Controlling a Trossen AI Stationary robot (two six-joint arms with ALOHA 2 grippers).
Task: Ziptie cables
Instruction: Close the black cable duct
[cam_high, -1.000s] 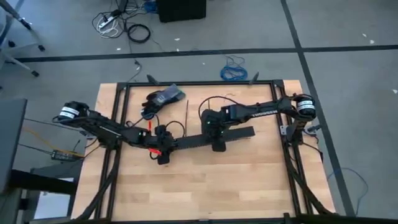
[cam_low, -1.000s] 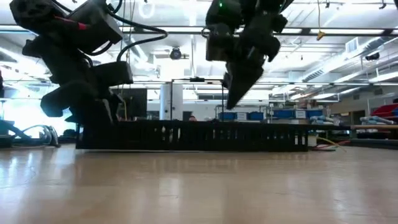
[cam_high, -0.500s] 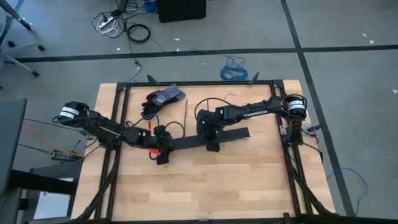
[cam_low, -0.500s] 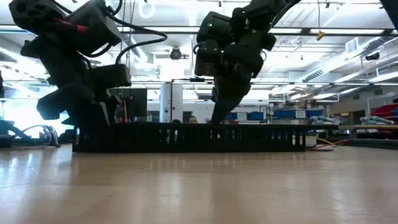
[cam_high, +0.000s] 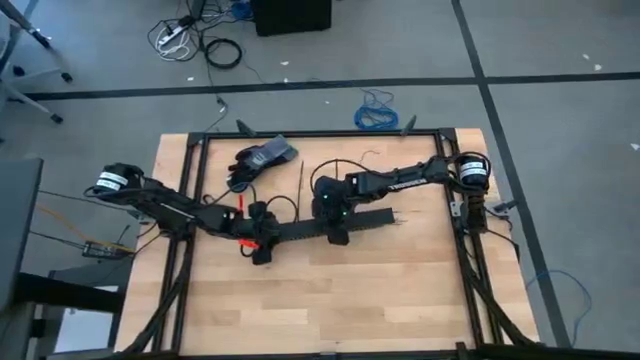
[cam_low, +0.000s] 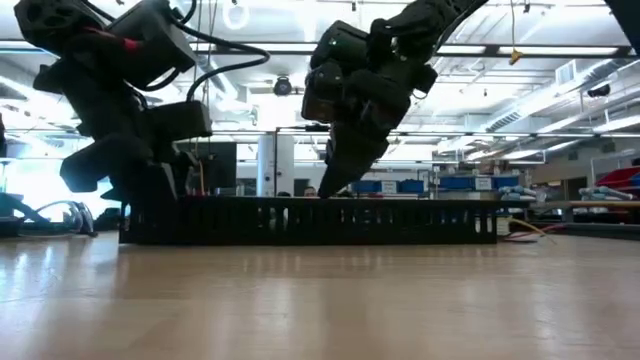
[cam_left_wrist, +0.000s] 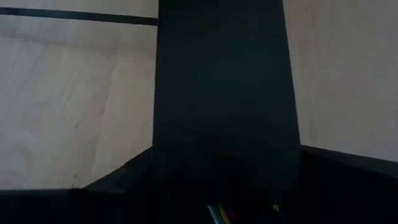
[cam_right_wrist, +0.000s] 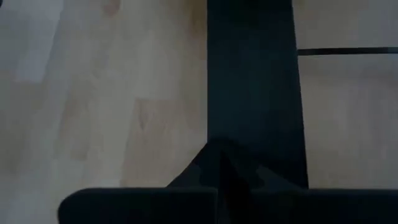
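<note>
Overhead, you see the black slotted channel (cam_high: 335, 226) lying on the wooden table (cam_high: 320, 300), with the left gripper (cam_high: 262, 250) at its left end and the right gripper (cam_high: 338, 234) over its middle; one ziptie (cam_high: 301, 184) lies behind the channel. At table level, both grippers come down onto the channel's top edge. Your left wrist view shows coloured cables (cam_left_wrist: 217, 213) close to the fingers; whether either gripper grips, you cannot tell.

Place: industrial lab | evidence: ceiling strip lights (cam_low: 560, 120), blue bins (cam_low: 455, 184), taped floor (cam_high: 560, 60)
</note>
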